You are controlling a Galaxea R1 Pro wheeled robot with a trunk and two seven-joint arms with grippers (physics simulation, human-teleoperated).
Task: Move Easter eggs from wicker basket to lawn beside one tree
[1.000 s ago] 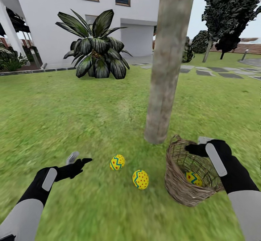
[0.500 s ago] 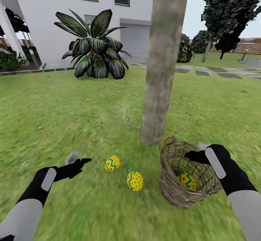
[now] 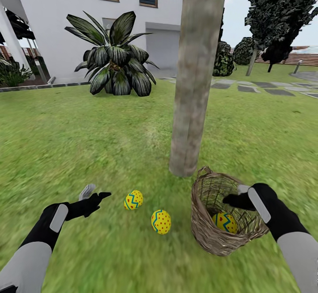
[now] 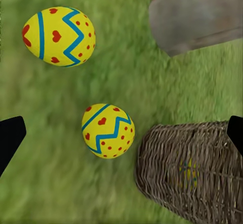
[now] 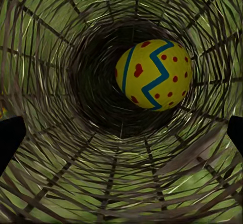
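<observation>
Two yellow Easter eggs [image 3: 133,200] [image 3: 161,222] lie on the lawn [image 3: 88,143] close to the base of the pale tree trunk [image 3: 190,85]. The third egg [image 3: 225,222] rests in the bottom of the wicker basket [image 3: 207,235], which stands tilted just right of the trunk. My right gripper [image 3: 236,195] is open at the basket's mouth, looking down at that egg [image 5: 154,75] past the woven wall [image 5: 61,133]. My left gripper [image 3: 96,193] hovers open left of the two eggs [image 4: 59,36] [image 4: 108,130], its fingertips [image 4: 9,138] wide apart.
A spiky dark plant [image 3: 115,59] grows before the white house [image 3: 57,19] at the back. Grey stepping stones [image 3: 265,86] and dark trees [image 3: 278,15] lie to the far right. Open grass spreads left of the trunk.
The whole view has drifted slightly, shifting things leftward. My right gripper has dropped lower into the basket's mouth. The left arm holds still.
</observation>
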